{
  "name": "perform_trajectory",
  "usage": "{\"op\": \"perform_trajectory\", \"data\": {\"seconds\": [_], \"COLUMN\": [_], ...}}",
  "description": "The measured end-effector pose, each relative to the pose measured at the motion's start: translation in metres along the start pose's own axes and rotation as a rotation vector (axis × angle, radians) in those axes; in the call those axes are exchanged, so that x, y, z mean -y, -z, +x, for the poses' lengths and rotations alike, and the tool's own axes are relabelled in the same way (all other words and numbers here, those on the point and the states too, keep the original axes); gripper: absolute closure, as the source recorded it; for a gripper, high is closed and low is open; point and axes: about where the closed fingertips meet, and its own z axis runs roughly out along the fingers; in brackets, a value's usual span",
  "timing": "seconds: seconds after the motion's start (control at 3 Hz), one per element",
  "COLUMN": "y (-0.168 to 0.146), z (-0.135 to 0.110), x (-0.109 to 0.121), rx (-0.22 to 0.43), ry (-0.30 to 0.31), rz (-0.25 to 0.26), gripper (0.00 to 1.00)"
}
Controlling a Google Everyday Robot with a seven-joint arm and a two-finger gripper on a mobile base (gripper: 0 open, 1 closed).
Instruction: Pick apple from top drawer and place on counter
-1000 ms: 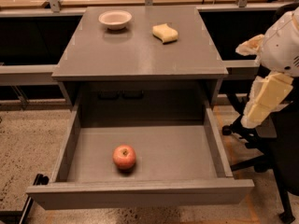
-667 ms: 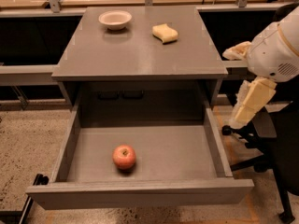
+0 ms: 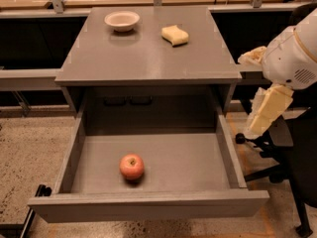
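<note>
The drawer [image 3: 148,206] stands pulled fully out of the cabinet, which leaves its grey floor open from above. That suits a reach straight down. The apple [image 3: 132,166] rests on that floor, left of the middle and nearer the front panel than the back, stem dimple up. It touches none of the walls, so there is room around it on every side for a grasp.

The gripper [image 3: 265,114] hangs outside the cabinet to the right, beside the drawer's right wall and well apart from the apple, slung below the robot's white arm [image 3: 292,58]. It carries nothing, and it is spread fully open. My guess is that it is held off to the side to stay clear of the cabinet's edge until it can come in over the drawer.

On the tabletop [image 3: 143,56] a white bowl [image 3: 122,20] and a yellow sponge [image 3: 175,35] sit along the back, apart from each other. This leaves the front half bare, a likely spot to set the apple down.

No brand, label or writing can be read anywhere. The drawer front and cabinet are plain grey, and the two dark marks [image 3: 128,100] on the inner back wall show no lettering.
</note>
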Motion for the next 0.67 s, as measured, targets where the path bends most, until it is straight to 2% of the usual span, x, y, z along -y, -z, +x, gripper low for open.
{"op": "perform_trajectory", "data": {"seconds": [0.33,0.67], "y": [-0.03,-0.072], "z": [-0.008,-0.021], "x": [-0.008,-0.013], "rx": [0.044,0.099], "ry": [-0.023,0.011], "rz": [-0.004,-0.004], "gripper": [0.0,0.0]}}
